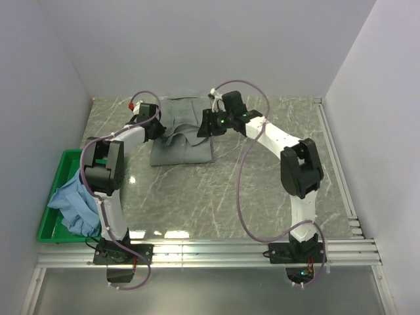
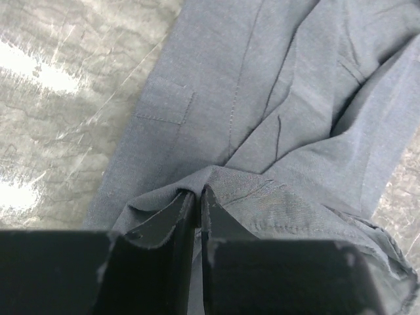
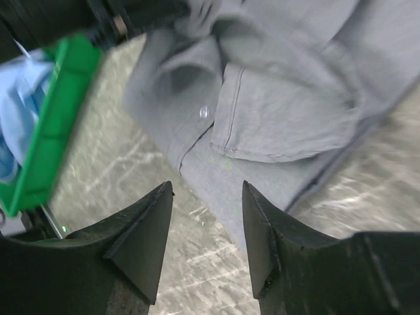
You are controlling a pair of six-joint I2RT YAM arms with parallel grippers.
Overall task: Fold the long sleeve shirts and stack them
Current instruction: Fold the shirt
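Shirts: two. One grey-green shirt at 12 o'clock, one light blue shirt at 8 o'clock. Green bin: one. Pincers: two, my left pincer and right pincer. I count one button, probably; it's blurred.

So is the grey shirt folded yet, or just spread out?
Partly folded: the grey shirt lies as a compact rectangle, but cloth bunches up where the left gripper pinches it.
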